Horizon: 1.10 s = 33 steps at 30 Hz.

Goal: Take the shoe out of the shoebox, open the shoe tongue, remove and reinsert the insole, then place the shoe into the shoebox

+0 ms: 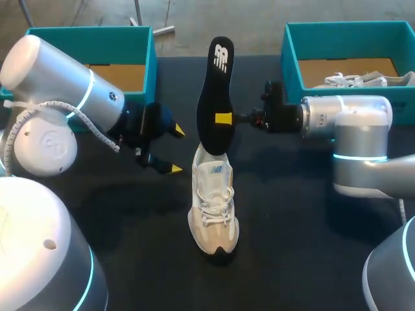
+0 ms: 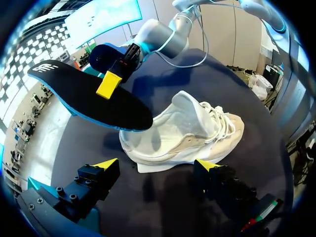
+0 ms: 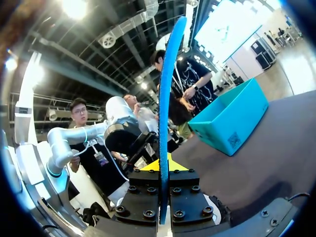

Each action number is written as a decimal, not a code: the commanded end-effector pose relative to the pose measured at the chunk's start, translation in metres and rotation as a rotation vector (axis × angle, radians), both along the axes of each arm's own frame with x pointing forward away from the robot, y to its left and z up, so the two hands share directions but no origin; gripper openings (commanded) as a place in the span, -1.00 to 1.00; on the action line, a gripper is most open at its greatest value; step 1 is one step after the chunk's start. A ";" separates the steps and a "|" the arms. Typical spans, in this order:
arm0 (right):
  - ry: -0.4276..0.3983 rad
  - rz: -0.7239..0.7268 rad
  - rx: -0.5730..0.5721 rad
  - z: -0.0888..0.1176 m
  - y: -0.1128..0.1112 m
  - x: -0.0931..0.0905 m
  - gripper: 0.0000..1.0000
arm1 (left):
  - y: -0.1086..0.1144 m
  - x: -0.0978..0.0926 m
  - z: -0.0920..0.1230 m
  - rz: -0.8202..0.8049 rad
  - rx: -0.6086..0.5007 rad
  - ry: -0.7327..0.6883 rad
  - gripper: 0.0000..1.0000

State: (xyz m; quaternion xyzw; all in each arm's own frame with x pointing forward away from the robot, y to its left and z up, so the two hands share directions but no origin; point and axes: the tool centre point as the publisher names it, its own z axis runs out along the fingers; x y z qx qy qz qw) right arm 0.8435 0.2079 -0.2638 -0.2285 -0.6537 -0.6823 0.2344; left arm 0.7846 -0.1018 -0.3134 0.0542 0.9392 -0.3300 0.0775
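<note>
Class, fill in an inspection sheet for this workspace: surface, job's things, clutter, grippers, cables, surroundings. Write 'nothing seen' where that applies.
Surface: black table.
Job's things: white shoe upright on the table; black insole held above its opening; left shoebox; right shoebox holding another white shoe.
Clutter: nothing seen.
Grippers: left gripper open, beside the shoe; right gripper shut on the insole.
Cables: white coiled cable along the left arm.
Surroundings: grey floor; people standing in a large hall.

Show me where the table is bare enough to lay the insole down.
Bare table lies right of the shoe, on the near side of the right arm. Another bare patch lies left of the shoe, on the near side of the open left fingers. Crowded: behind the shoe, where the right fingers hold the insole close to the left fingers.
</note>
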 end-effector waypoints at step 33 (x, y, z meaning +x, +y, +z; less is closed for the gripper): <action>-0.056 -0.032 -0.033 -0.031 0.005 -0.020 -1.00 | 0.000 0.000 0.000 0.000 0.004 -0.001 1.00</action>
